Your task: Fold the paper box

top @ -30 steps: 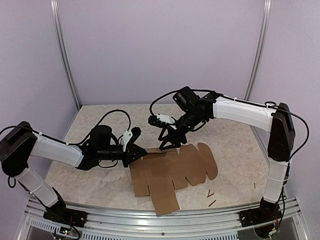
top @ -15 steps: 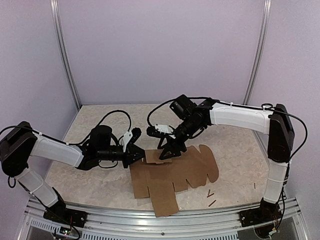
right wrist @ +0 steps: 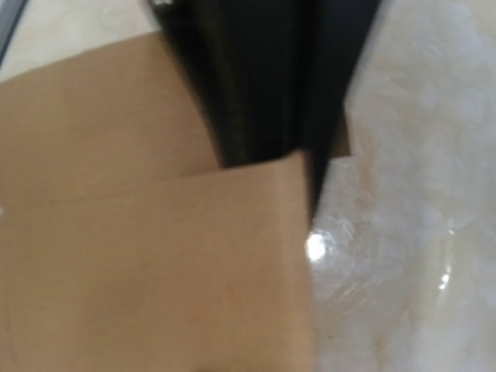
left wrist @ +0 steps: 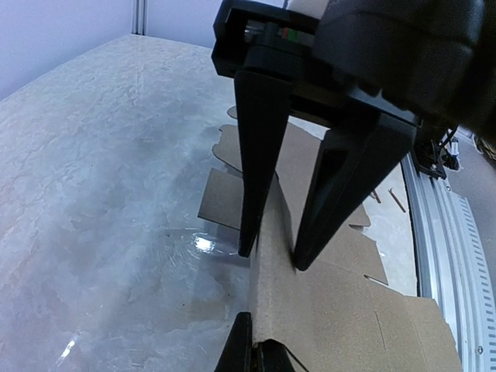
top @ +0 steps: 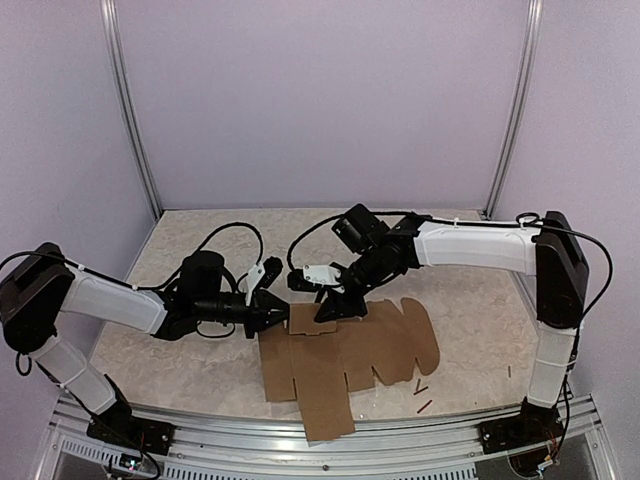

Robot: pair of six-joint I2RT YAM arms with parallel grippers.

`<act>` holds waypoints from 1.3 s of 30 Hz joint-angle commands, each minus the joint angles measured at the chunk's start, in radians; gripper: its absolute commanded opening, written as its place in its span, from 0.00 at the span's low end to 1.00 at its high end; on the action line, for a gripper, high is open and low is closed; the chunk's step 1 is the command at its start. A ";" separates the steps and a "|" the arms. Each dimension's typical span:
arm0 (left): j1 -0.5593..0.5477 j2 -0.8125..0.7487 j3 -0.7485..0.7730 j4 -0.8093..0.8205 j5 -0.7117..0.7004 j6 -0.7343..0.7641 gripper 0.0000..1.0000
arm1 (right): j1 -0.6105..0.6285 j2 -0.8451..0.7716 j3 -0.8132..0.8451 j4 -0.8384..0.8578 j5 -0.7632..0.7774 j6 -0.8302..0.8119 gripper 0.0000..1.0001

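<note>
At paper box [top: 352,352] far-left flap: left hand [top: 279,317] clamped on raised edge; right hand [top: 328,311] part-open, straddling it

At the paper box [left wrist: 310,310] and its raised fold, the left wrist view's bottom edge cuts off my left gripper [left wrist: 249,345], its grip closed, and blur smears my right gripper [right wrist: 267,132] into one dark mass.
</note>
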 commanded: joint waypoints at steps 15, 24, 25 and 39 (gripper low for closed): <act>0.009 -0.315 -0.187 0.008 -0.262 -0.091 0.49 | 0.001 0.019 -0.005 0.012 0.098 0.008 0.01; 0.017 -0.359 -0.294 0.063 -0.432 -0.319 0.64 | -0.066 0.046 0.061 -0.051 -0.049 0.105 0.00; 0.019 -0.342 -0.293 0.067 -0.421 -0.350 0.65 | -0.075 0.049 0.070 -0.057 -0.073 0.122 0.00; 0.082 -0.080 -0.250 0.220 -0.086 -0.493 0.48 | -0.132 0.061 0.105 -0.084 -0.171 0.182 0.00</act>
